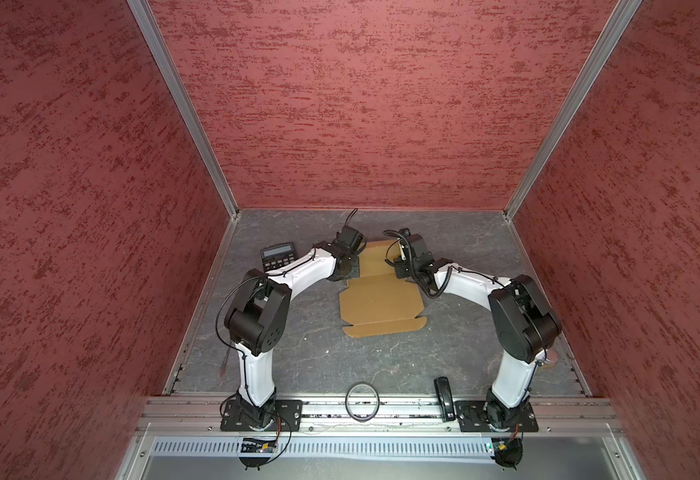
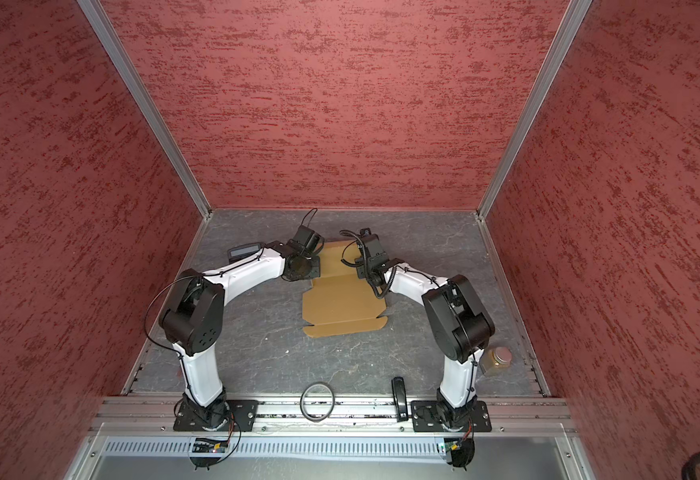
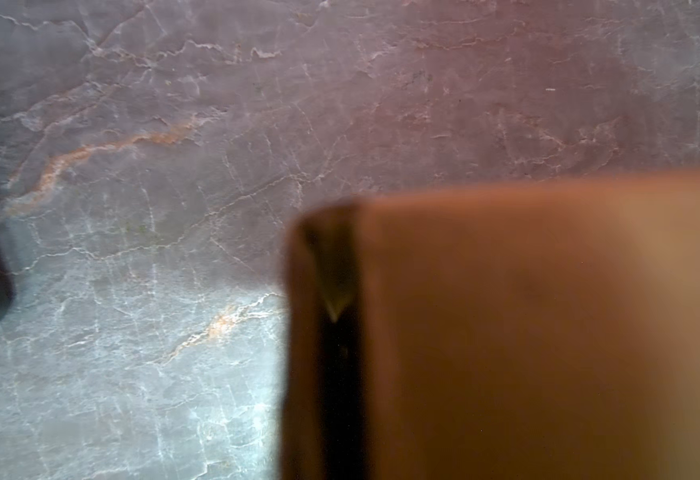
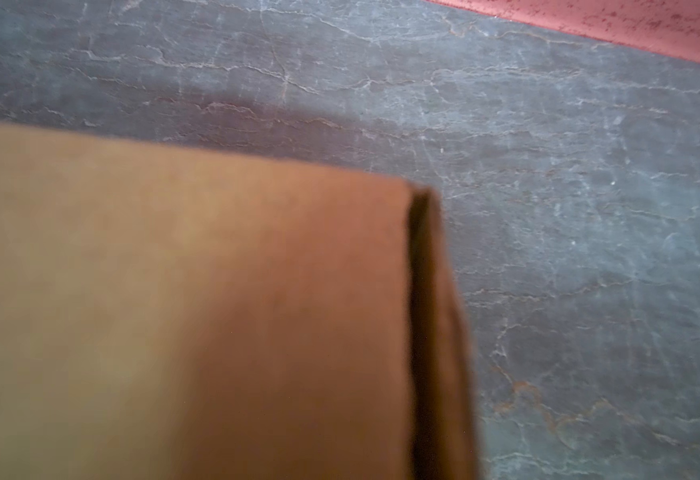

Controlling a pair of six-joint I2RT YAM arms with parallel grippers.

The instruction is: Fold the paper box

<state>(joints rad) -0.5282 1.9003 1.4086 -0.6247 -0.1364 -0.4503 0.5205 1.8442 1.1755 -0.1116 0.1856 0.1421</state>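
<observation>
Tan-brown cardboard, blurred, is very close in front of both my wrist cameras.

The paper box (image 3: 506,332) fills a big part of each wrist view. It is plain brown, with a side flap bent up and a dark narrow gap between this flap and the main panel. In both top views it lies in the middle of the grey marbled table (image 1: 298,353), more a die-cut sheet than a box. The near panel is flat, with a crease and a narrow strip with small tabs along its near edge. The far, narrower part sits between my grippers. My left gripper (image 1: 351,266) is at the left edge of this far part with its jaws closed; whether they pinch the cardboard I cannot tell. My right gripper (image 1: 402,264) is at the right edge, hidden under the wrist, and I cannot tell if it is open or closed. A calculator (image 1: 277,255) lies just behind my left forearm, apart from the box.
</observation>
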